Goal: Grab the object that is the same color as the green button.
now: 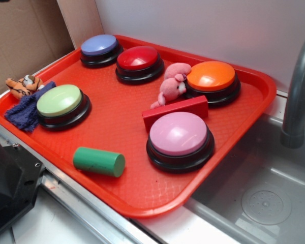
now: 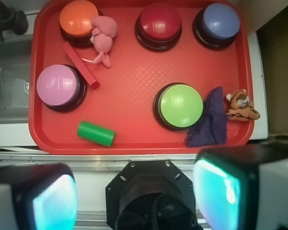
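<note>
Five dome buttons on a red tray (image 1: 254,81), including the green button (image 1: 59,100). Green cylinder (image 1: 98,161): lying on its side near the tray's front edge, untouched. Gripper (image 2: 134,194): above, well apart, fingers (image 2: 53,201) spread wide, empty.

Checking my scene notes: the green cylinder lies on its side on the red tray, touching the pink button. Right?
Not quite. The green cylinder lies on its side on the red tray, but apart from the pink button; the exterior view shows bare tray between them.
</note>
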`<move>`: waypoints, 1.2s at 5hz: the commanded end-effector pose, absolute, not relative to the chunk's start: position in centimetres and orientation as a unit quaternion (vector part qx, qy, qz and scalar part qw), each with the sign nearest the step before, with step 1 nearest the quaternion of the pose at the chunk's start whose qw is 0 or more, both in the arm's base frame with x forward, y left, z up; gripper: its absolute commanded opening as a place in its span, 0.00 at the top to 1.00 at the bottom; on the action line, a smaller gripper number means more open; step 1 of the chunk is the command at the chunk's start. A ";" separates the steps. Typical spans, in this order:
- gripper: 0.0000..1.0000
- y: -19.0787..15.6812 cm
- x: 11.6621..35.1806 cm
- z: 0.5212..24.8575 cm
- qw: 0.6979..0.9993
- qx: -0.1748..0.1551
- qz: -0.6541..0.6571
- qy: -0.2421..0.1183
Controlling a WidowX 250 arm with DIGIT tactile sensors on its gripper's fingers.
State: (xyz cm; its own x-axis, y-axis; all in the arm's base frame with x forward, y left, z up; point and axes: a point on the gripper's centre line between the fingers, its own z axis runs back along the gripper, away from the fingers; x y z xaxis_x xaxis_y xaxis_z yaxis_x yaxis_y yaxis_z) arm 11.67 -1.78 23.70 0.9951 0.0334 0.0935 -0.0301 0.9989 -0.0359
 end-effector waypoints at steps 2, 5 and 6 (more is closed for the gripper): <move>0.00 -3.5 12.9 20.9 0.997 0.013 -0.058 -0.046; 0.00 -7.5 16.1 11.6 0.946 -0.004 -0.313 -0.083; 0.00 -8.7 16.2 9.3 0.928 -0.022 -0.363 -0.088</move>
